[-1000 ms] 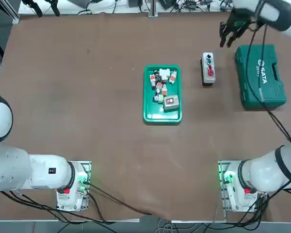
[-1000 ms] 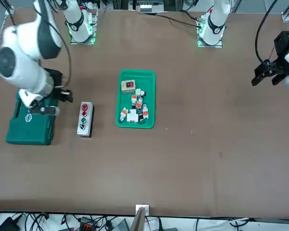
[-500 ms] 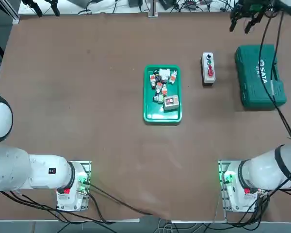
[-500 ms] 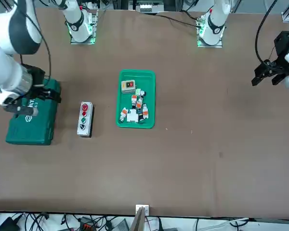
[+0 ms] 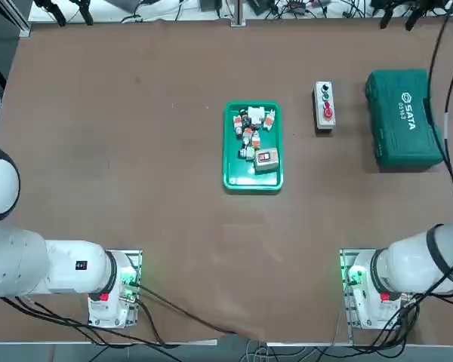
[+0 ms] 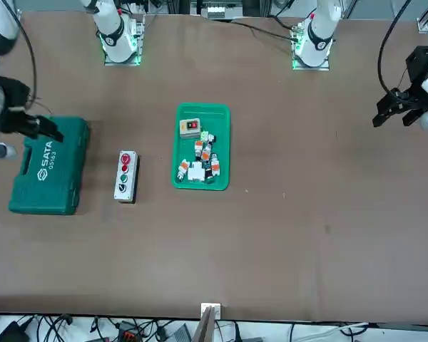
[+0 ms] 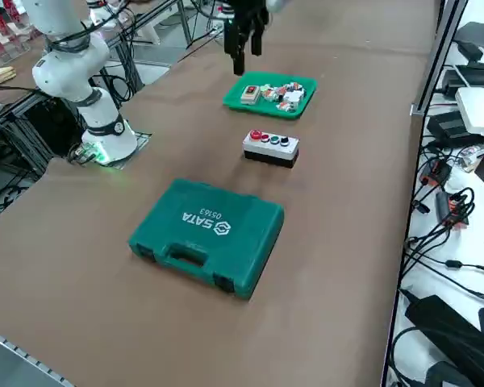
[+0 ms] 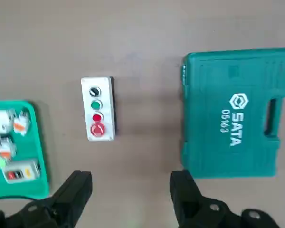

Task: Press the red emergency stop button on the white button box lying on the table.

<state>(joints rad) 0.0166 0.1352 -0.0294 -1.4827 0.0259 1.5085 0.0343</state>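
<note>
On the brown desk [image 5: 136, 188], seen from overhead, the white button box [image 5: 324, 106] lies right of the green tray [image 5: 253, 145] of small parts and left of the dark-green tool case [image 5: 405, 118], apart from both; its red emergency stop button [image 5: 327, 113] sits at the end nearer the robot, with the green and dark buttons beyond it. The right gripper [image 5: 402, 10] is up at the far edge of the picture, well beyond the box and the case, high over the desk's far side. From the front camera, the white button box [image 6: 125, 175] sits between the tool case [image 6: 46, 166] and the tray [image 6: 202, 147], red emergency stop button [image 6: 125, 159] toward the arms' bases, while the right gripper [image 6: 36, 128] hangs over the case's corner at the picture's left edge. In the right side view, the box [image 7: 270, 147] lies between the case [image 7: 207, 235] and the tray [image 7: 270, 94], the red button [image 7: 256, 135] at its left end, and the gripper [image 7: 247, 44] hangs high above the desk. Through the wrist camera, the two dark fingers [image 8: 76, 190] stand spread wide with nothing between them, and the button box [image 8: 97, 108] with its red button [image 8: 97, 129] lies far below them, beside the case [image 8: 235, 114].
</note>
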